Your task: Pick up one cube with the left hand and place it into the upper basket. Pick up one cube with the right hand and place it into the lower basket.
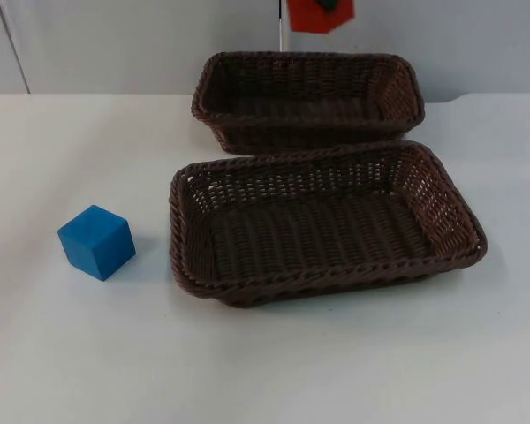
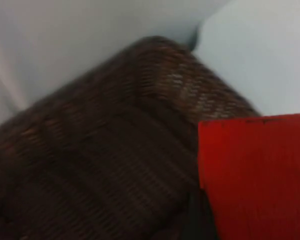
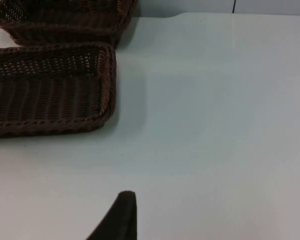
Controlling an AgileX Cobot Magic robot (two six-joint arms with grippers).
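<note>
The left pincer (image 1: 321, 7) is raised above the far rim of the upper basket (image 1: 307, 102), clamped on a red cube (image 1: 320, 15) that shows at the upper edge of the top view. In the left wrist view the red cube (image 2: 255, 175) hangs over the woven interior of the upper basket (image 2: 105, 150), so it appears to be carried above the basket, not yet resting in it. The lower basket (image 1: 322, 221) sits on the white table (image 1: 265, 362) just in front of the upper basket, their rims touching or nearly so; both baskets hold nothing. A blue cube (image 1: 96, 241) stands on the table beside the lower basket, apart from its short wall. The right pincer (image 3: 117, 215) waits over bare table near a corner of the lower basket (image 3: 50, 90); 1 black fingertip is visible and the pincer is apart. Judgement: step 1, the left-hand placement, is in hand and close to release. The next move calls for lowering the red cube within the walls of the upper basket and parting the pincer. Step 2 is not yet begun; the blue cube lies across the lower basket from the right arm, so reaching it calls for a long path.
</note>
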